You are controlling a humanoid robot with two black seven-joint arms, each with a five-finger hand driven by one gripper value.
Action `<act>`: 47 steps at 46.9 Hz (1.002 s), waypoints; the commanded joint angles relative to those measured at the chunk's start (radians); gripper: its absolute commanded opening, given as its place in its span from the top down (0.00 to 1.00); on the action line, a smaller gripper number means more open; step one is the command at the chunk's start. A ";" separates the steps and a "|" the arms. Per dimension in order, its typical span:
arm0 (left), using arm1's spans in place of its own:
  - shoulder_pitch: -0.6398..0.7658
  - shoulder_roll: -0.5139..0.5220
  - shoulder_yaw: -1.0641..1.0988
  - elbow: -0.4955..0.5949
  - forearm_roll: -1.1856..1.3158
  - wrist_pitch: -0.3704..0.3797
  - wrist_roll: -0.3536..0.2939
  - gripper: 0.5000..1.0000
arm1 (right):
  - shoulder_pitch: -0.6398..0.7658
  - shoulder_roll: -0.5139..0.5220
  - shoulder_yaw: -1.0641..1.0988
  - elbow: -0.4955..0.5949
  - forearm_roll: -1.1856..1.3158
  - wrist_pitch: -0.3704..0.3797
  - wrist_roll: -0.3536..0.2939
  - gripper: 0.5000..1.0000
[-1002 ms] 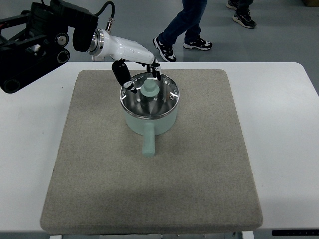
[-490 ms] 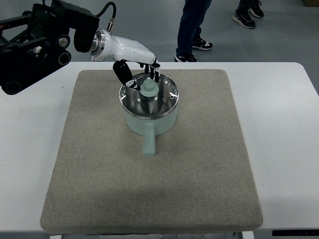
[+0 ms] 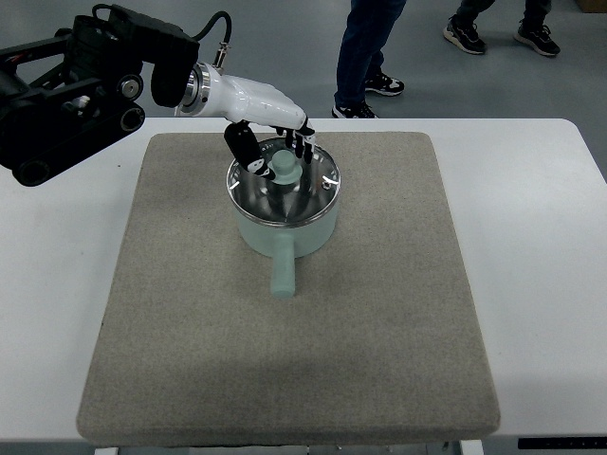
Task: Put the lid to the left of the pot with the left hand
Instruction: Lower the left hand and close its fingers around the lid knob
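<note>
A pale green pot (image 3: 285, 230) with a short handle pointing toward me sits on a grey mat (image 3: 285, 360). Its glass lid (image 3: 285, 189) with a green knob (image 3: 284, 168) rests on the pot. My left hand (image 3: 275, 148) reaches in from the upper left and hovers over the lid's far edge. Its black fingers (image 3: 302, 143) are spread around the knob from behind, with the thumb (image 3: 243, 147) to the left. They do not clasp the knob. The right arm is out of view.
The mat lies on a white table (image 3: 541, 218). A person's legs and shoes (image 3: 365, 57) stand on the floor beyond the table's far edge. The left arm's black body (image 3: 76, 85) hangs over the table's far left corner.
My left hand has moved a little to the right, closing in on the lid's knob. The lid and pot have not moved. The person behind has shifted.
</note>
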 commanded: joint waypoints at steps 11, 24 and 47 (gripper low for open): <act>-0.002 0.002 0.001 0.001 0.033 0.000 0.000 0.57 | 0.000 0.000 0.000 0.000 0.000 0.000 0.000 0.15; -0.002 0.002 0.001 0.001 0.044 0.000 -0.001 0.69 | 0.000 0.000 0.000 0.000 0.000 0.000 0.000 0.15; 0.000 0.006 0.001 -0.008 0.045 0.000 0.000 1.00 | 0.000 0.000 0.000 0.000 0.000 0.000 0.000 0.15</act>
